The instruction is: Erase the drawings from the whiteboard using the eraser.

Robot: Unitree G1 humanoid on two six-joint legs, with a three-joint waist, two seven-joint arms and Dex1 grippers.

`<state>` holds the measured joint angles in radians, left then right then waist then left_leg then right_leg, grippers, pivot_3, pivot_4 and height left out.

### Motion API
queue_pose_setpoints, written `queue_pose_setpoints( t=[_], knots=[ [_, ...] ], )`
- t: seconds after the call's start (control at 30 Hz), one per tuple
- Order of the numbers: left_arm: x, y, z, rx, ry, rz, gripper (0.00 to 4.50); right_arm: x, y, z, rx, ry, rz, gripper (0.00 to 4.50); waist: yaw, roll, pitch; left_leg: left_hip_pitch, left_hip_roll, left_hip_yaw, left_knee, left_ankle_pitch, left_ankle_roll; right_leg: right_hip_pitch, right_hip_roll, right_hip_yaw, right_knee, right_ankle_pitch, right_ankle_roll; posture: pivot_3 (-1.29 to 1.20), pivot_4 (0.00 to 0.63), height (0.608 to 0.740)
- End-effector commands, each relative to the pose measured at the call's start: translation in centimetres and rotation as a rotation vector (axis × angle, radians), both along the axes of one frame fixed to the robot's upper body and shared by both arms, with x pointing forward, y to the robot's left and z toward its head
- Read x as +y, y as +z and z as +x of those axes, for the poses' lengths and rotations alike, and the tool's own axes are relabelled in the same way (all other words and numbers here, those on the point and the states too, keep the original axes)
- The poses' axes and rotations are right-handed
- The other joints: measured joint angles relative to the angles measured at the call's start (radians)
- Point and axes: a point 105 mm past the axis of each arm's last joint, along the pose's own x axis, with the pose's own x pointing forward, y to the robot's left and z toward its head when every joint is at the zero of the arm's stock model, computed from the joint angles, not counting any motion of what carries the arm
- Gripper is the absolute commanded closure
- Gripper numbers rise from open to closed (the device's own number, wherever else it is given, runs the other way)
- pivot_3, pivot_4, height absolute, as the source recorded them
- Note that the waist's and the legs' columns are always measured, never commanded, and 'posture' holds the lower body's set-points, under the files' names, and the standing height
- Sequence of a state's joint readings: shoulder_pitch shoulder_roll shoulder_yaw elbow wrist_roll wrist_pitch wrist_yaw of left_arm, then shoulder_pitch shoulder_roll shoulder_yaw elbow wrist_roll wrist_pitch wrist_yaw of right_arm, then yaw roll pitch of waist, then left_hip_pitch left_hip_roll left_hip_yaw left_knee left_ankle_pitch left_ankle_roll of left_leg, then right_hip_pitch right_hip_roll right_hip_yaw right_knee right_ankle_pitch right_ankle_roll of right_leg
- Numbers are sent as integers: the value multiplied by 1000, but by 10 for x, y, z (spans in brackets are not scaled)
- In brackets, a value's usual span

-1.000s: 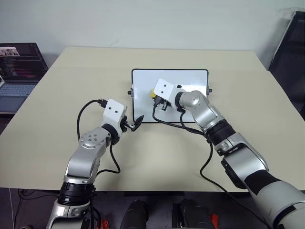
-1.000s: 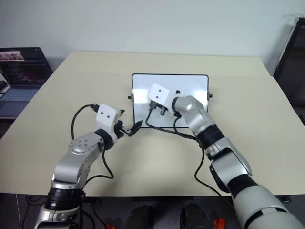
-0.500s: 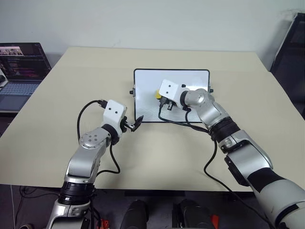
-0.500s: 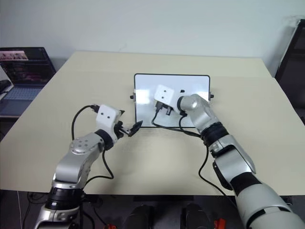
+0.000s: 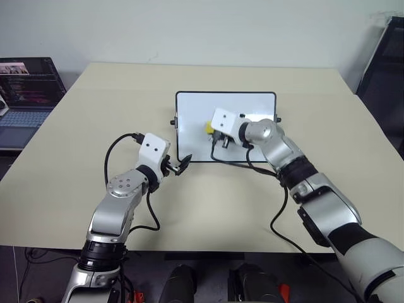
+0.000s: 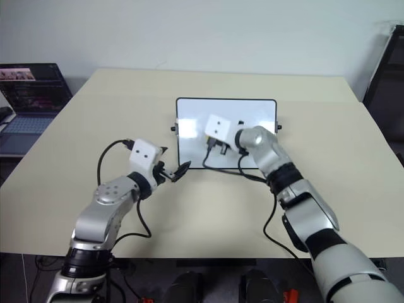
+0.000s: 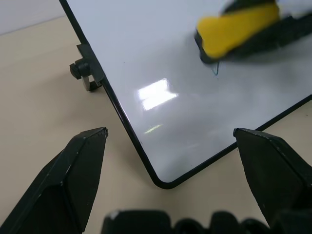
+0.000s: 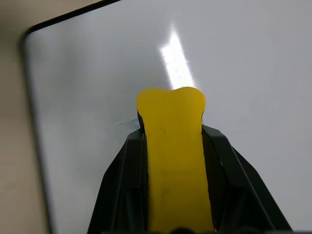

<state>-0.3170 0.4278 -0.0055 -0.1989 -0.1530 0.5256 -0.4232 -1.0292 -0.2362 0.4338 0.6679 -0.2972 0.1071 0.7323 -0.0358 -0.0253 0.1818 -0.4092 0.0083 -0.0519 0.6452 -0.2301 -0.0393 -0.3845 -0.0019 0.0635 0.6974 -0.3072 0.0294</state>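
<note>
Laptop (image 5: 25, 88): open, screen lit, on a separate surface beyond the table's left edge; not part of the task.
Table (image 5: 82, 126): beige top carrying the board; otherwise bare around both arms.
Left gripper (image 5: 177, 166): fingers spread wide, holding nothing, just off the board's near left corner and pointing at it. In the left wrist view the corner lies between the two fingertips (image 7: 87, 146), not touched.
Whiteboard (image 5: 189, 107): lies flat near the table's middle, black frame intact, left side knob (image 7: 78, 69) resting on the table.
Eraser (image 5: 207, 127): yellow block pinched between the right gripper's black fingers, over the board's left-centre area. Contact with the surface looks likely but cannot be confirmed.
Drawings (image 7: 215, 68): one short thin blue stroke visible at the eraser's edge; a faint streak beside the eraser in the right wrist view may be the same mark.
Right gripper (image 8: 170, 146): clamped on the eraser from both sides, angled down toward the board.
Progress: judged well advanced. The visible board surface reads clean apart from the stroke beside the eraser. The area under the right arm is hidden.
Remaining: wipe the last stroke; check the covered area.
Room: plain pale wall behind the table; a dark object at the far right edge.
</note>
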Motion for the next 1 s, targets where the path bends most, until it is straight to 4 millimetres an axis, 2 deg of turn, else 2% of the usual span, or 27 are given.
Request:
queue_pose_setpoints(
  t=[0.03,0.13,0.23,0.3,0.67,0.8,1.0],
  knots=[
    [-1,14,-2,-49,-3,2,0,-4,-8,-7,0,29,-65,3380,0,0,0,0,0,0,0,0,0,0,0,0,0,0,0,0,150,740],
    [-1,14,-2,-48,-3,0,0,-6,-1,-2,-76,2,-73,3380,0,0,0,1,0,0,0,0,0,0,0,0,1,0,0,0,150,740],
    [-1,14,-2,-46,-4,1,0,-10,25,16,-236,-92,-28,3380,0,0,0,1,0,0,0,0,0,0,0,0,1,0,0,0,150,740],
    [-2,14,-2,-46,-4,0,0,-15,30,21,-267,-122,-31,3380,0,0,0,1,0,0,0,1,0,0,0,0,1,1,-1,0,150,740],
    [-3,16,-3,-47,0,-5,0,-35,7,19,-230,-85,-177,3380,2,0,0,2,0,0,0,1,0,2,0,0,0,1,-1,0,150,740],
    [-2,16,-3,-46,2,-5,0,-23,6,9,-207,-19,-155,3380,0,0,0,10,0,0,-1,0,0,11,0,0,-2,0,-1,0,150,740],
    [-4,18,-2,-49,-4,-3,0,-2,11,6,-253,2,-111,3380,-12,0,0,10,1,0,-1,1,0,11,1,0,-1,0,-1,0,150,740]
  ],
)
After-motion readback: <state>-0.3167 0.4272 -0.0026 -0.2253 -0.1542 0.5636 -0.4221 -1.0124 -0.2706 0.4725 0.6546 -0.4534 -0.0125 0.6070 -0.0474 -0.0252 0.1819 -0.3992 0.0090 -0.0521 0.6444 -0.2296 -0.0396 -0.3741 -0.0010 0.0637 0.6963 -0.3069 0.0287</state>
